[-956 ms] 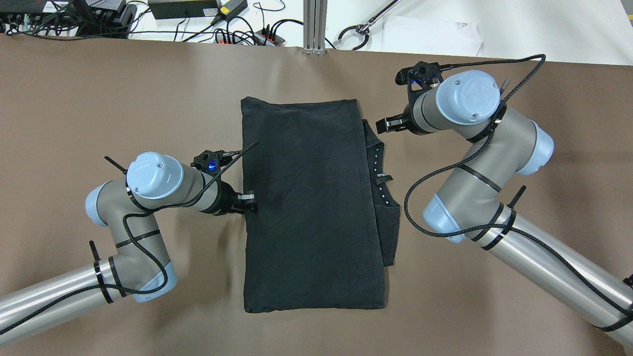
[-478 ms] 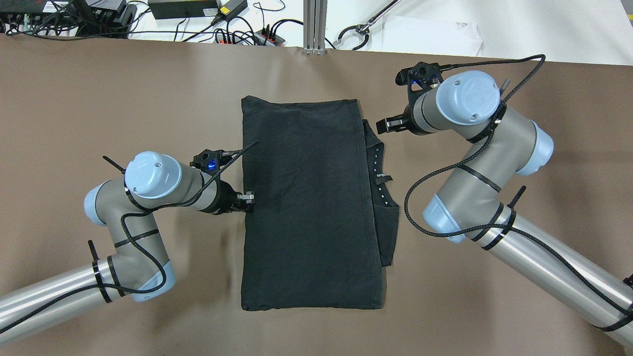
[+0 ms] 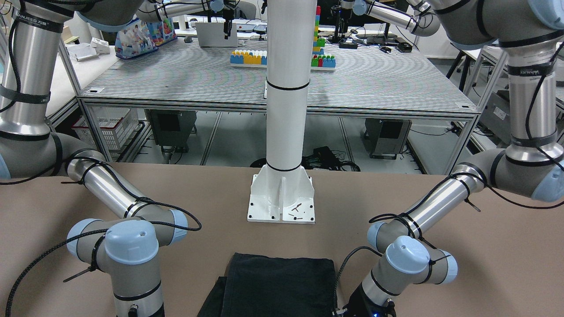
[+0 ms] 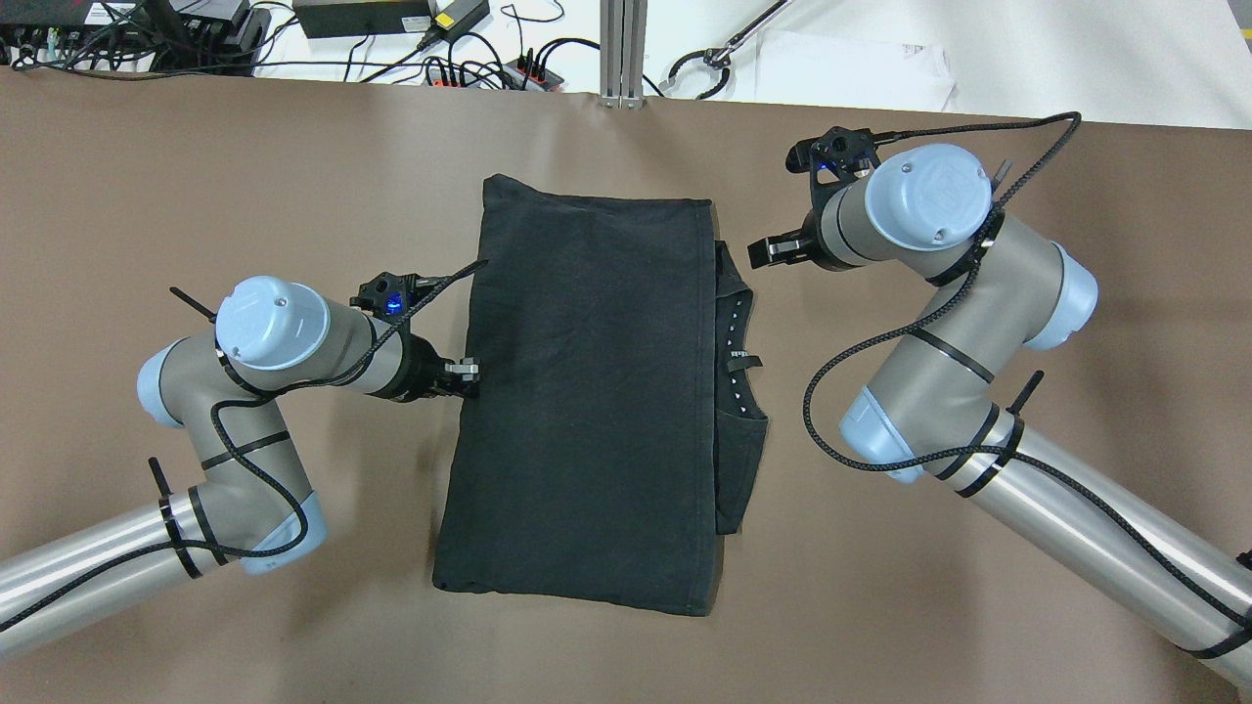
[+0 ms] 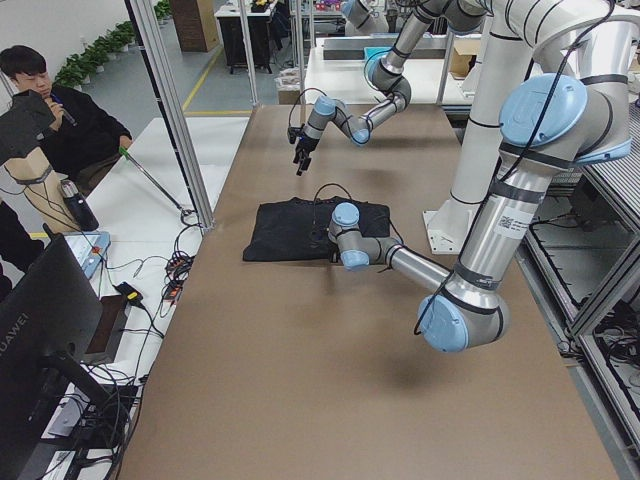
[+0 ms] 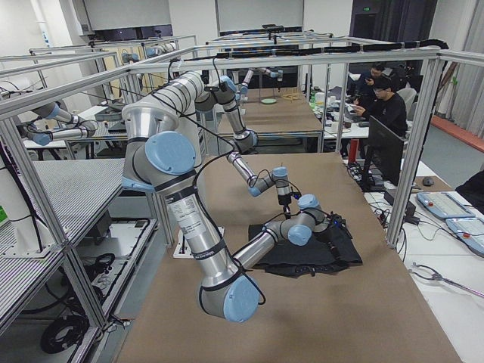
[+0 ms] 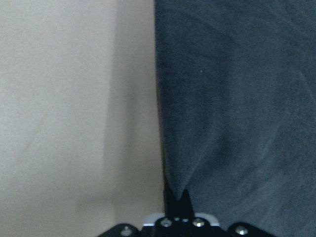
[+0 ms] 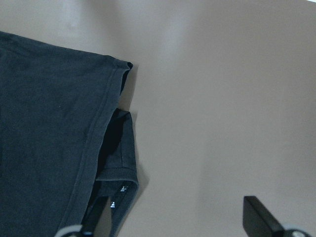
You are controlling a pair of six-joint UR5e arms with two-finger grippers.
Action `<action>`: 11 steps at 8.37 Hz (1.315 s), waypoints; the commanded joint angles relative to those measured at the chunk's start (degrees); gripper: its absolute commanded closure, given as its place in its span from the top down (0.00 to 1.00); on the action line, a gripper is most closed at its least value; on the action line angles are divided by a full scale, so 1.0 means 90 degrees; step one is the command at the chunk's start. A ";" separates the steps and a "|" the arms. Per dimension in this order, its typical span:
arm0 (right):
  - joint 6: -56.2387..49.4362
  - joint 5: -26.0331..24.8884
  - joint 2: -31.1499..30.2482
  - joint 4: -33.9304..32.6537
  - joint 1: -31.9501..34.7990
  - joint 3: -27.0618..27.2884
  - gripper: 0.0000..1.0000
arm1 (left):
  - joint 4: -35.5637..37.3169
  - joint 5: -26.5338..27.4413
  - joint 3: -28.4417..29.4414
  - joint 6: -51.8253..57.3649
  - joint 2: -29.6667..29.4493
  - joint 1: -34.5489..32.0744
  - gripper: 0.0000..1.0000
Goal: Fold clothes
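Note:
The black cloth (image 4: 587,391) lies folded on the brown table, skewed, with a lower layer sticking out on its right (image 4: 740,411). My left gripper (image 4: 468,376) is shut on the cloth's left edge. The left wrist view shows its fingertips (image 7: 176,196) pinched on that edge. My right gripper (image 4: 766,252) is open and empty, held just off the cloth's far right corner, not touching it. The right wrist view shows that corner (image 8: 118,69). The cloth also shows in the front view (image 3: 277,286), in front of the white post's base (image 3: 282,198).
Power strips and cables (image 4: 489,68) and an aluminium post (image 4: 622,49) lie past the table's far edge. A white sheet (image 4: 851,68) lies there too. A person (image 5: 50,120) sits beyond the table's far side in the exterior left view.
My left gripper has pulled the cloth's left edge to the left, so the cloth slid and skewed. The right gripper has stayed almost in place.

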 commanded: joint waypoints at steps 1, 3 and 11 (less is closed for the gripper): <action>0.0000 0.0019 -0.0011 0.0000 0.0003 0.0039 0.94 | -0.0011 0.0009 -0.0015 0.0144 0.0042 -0.0083 0.00; 0.0068 0.0009 -0.0001 0.0000 -0.0016 0.0195 0.96 | -0.0156 0.0252 -0.0208 0.0173 0.0197 -0.0092 1.00; 0.5872 0.0411 -0.0020 0.0643 -0.1284 0.0995 0.92 | -0.0158 0.0966 -0.1887 -0.2489 0.1358 0.0492 1.00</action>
